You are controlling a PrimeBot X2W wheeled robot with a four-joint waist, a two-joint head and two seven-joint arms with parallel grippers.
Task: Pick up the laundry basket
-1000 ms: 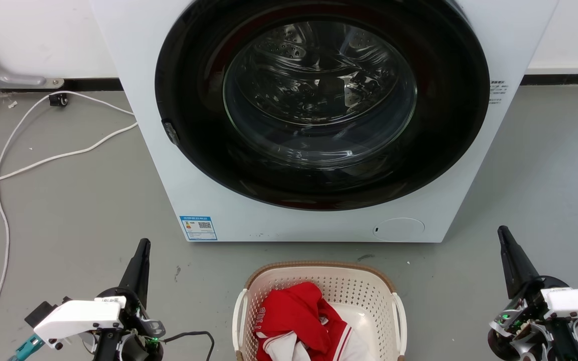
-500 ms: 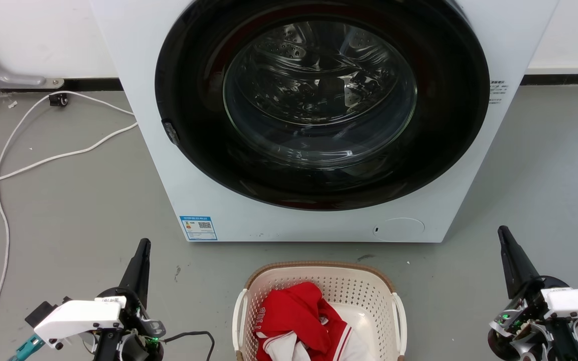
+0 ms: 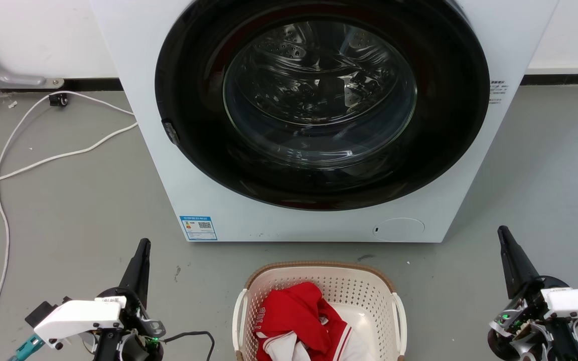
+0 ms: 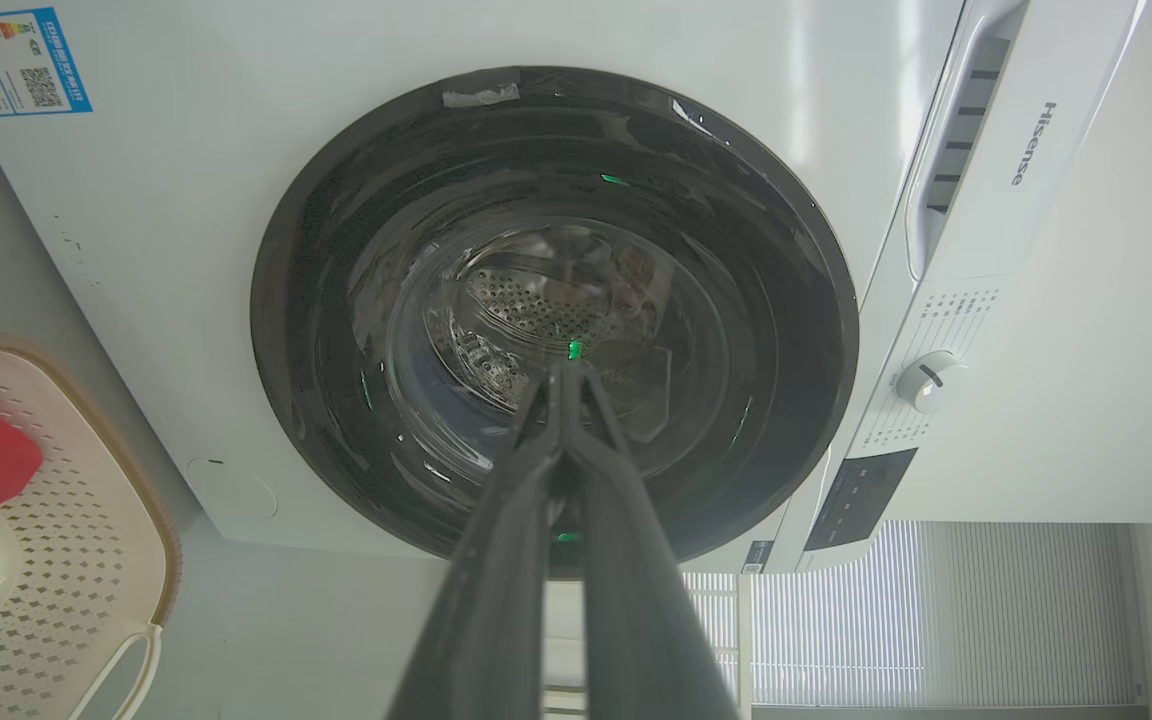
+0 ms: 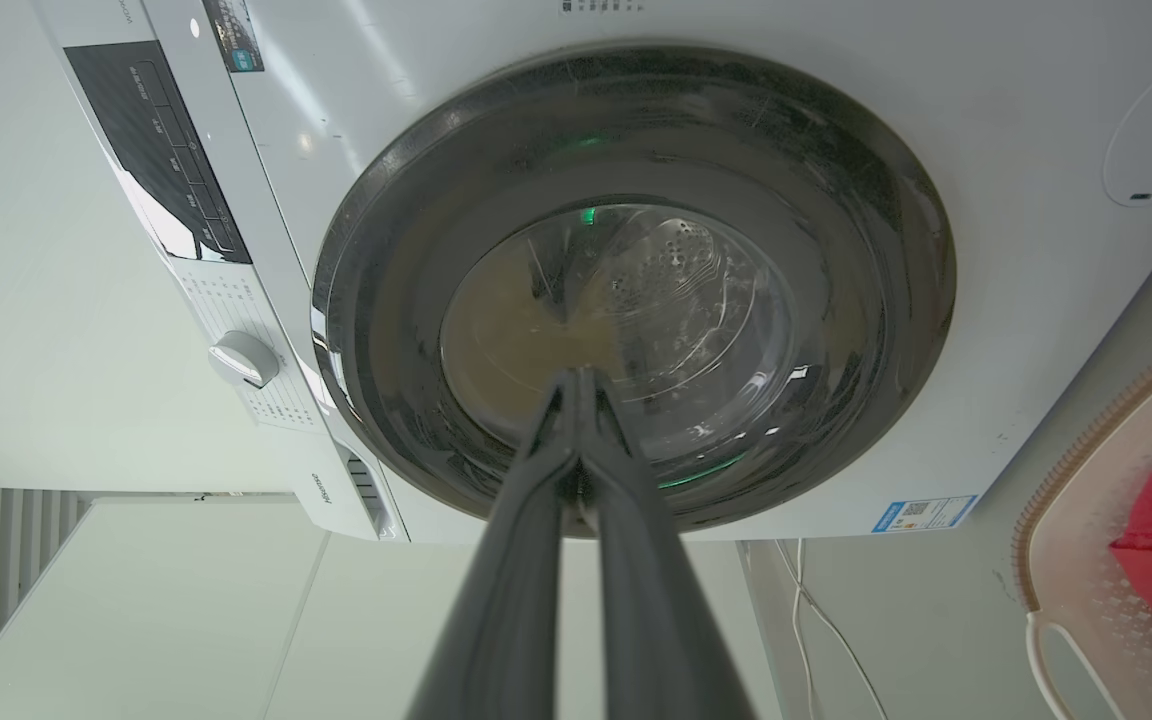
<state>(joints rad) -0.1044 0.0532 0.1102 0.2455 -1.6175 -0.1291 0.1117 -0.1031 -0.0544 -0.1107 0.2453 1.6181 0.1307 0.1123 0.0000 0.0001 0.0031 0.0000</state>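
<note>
1. head view: the laundry basket [image 3: 319, 264] sat on the grey floor [image 3: 78, 210], low centre, just in front of the washing machine [image 3: 168, 175], with a red garment [image 3: 294, 311] inside. the left gripper [image 3: 143, 244] stood at lower left and the right gripper [image 3: 503, 233] at lower right. they flanked the basket, each well apart from it, fingers pointing toward the machine. each pair read as one dark spike.
2. left wrist view: the left gripper [image 4: 564, 372] had its fingers pressed together at the tips, clamped on nothing, aimed at the machine door. the laundry basket [image 4: 86, 480] lay at the view's left edge, off the finger line.
3. right wrist view: the right gripper [image 5: 579, 375] was likewise clenched and empty. the laundry basket [image 5: 1076, 560] lay at the view's right edge, its white handle [image 5: 1066, 660] nearest the fingers.
4. judgement: the step looked like the approach, with the lift not yet begun. to do it well, part the fingers, turn each wrist inward to its near handle, close on both handles together and raise evenly. perforated plastic probably flexes, and an uneven lift could tip the load.
</note>
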